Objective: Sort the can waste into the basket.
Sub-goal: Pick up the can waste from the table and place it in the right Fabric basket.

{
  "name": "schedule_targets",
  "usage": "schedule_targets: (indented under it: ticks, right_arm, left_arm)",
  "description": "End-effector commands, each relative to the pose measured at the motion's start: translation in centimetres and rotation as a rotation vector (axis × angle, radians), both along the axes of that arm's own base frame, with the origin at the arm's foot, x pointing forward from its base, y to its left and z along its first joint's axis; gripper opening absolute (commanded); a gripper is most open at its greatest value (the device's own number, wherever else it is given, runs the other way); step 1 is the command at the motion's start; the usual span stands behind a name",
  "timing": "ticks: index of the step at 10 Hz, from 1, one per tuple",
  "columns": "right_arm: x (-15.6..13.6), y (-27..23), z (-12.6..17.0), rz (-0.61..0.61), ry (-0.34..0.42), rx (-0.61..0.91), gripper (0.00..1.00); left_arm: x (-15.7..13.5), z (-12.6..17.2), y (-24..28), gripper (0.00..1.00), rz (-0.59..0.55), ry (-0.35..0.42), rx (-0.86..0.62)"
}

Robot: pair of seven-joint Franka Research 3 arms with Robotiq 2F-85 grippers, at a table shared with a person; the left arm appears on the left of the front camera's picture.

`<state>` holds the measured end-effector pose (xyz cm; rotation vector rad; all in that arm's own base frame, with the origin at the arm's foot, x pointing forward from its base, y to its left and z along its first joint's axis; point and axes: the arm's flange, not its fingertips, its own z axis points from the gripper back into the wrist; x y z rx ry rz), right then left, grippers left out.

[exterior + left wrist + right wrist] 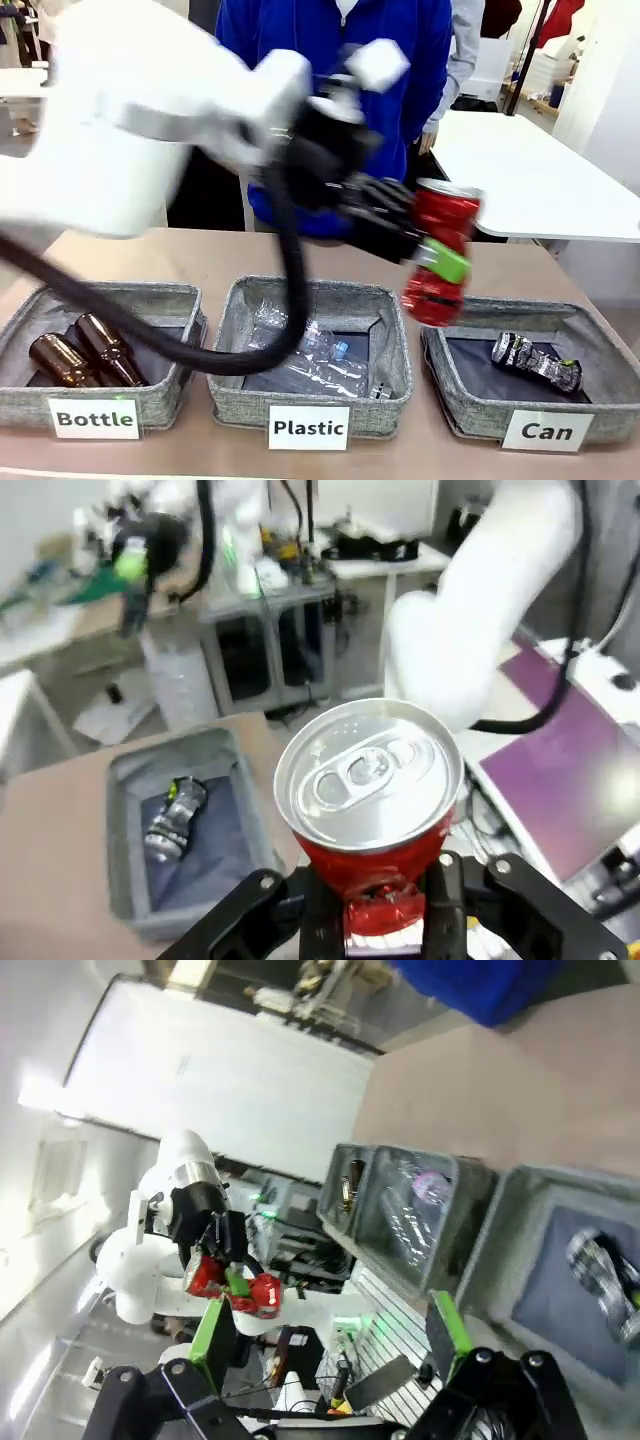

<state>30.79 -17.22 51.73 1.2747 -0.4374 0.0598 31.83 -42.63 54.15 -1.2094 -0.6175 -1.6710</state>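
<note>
The left gripper [440, 262] is clamped on the red can [440, 250], green pads pinching it around the middle, and it hangs in the air above the table [200, 262], tilted with its silver top toward one o'clock in the front view. Below it, at about five o'clock from the can, sits the grey basket [470, 400] with the "Can" sign [547, 431], and the black-and-silver dented can [536, 361] lies on its side on the dark base inside. From the left wrist view the red can's top [368, 775] faces the camera, pull tab plain to see, with the basket [125, 850] down at nine o'clock on the tabletop and the crushed can [174, 818] resting in it. To the left in the front view, the middle basket [240, 400] signed "Plastic" holds clear plastic bottles [310, 355], and the far-left basket [20, 395] signed "Bottle" holds two brown glass bottles [85, 352]. The right gripper [330, 1338] is up and away with its fingers spread wide, nothing between them. A person in a blue top [330, 60] stands at twelve o'clock across the table.
</note>
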Motion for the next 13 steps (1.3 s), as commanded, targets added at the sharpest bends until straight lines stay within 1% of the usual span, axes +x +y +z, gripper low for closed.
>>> schedule_targets:
  ticks: [1,2,3,4,5,6,7,8,9,10,11,12,13]
  right_arm:
    - [-4.6,-5.3,1.8,-0.094,0.055,-0.009,1.00]
    - [-7.4,-7.8,1.6,-0.148,0.055,-0.012,1.00]
    - [-9.6,-9.4,1.1,-0.231,0.055,-0.008,1.00]
    - [-11.4,-11.1,0.0,-0.260,0.060,-0.019,1.00]
    - [-12.8,-12.8,-1.3,-0.316,0.066,0.017,1.00]
    - [-14.2,-14.5,-2.4,-0.375,0.044,0.077,1.00]
    - [-15.4,-15.2,-3.1,-0.380,-0.004,0.109,1.00]
    - [-14.1,-13.4,-1.5,-0.343,0.071,0.029,1.00]
    - [-14.1,-13.4,-1.5,-0.343,0.071,0.029,1.00]
    - [-14.1,-13.4,-1.5,-0.343,0.071,0.029,1.00]
    - [-14.1,-13.4,-1.5,-0.343,0.071,0.029,1.00]
    - [-14.1,-13.4,-1.5,-0.343,0.071,0.029,1.00]
    - [-14.1,-13.4,-1.5,-0.343,0.071,0.029,1.00]
  left_arm:
    - [7.7,-2.2,-6.7,0.29,-0.022,-0.008,0.109]
    - [9.0,-3.1,-11.3,0.29,-0.010,-0.064,0.152]
    - [10.7,-3.9,-14.7,0.29,0.004,-0.089,0.166]
    - [11.7,-5.3,-17.9,0.29,0.010,-0.111,0.183]
    - [12.0,-6.8,-20.5,0.29,0.007,-0.102,0.211]
    - [11.8,-8.6,-23.0,0.29,0.014,-0.152,0.268]
    - [12.1,-9.3,-24.6,0.29,0.038,-0.198,0.303]
    - [12.8,-9.5,-25.5,0.29,0.081,-0.236,0.338]
    - [13.3,-9.5,-25.6,0.29,0.080,-0.211,0.448]
    - [13.2,-9.3,-25.6,0.29,0.030,-0.153,0.509]
    - [13.4,-8.9,-25.4,0.29,-0.026,-0.124,0.581]
    - [12.9,-8.3,-25.3,0.29,-0.176,-0.071,0.596]
    - [12.9,-7.8,-25.5,0.29,-0.205,-0.082,0.585]
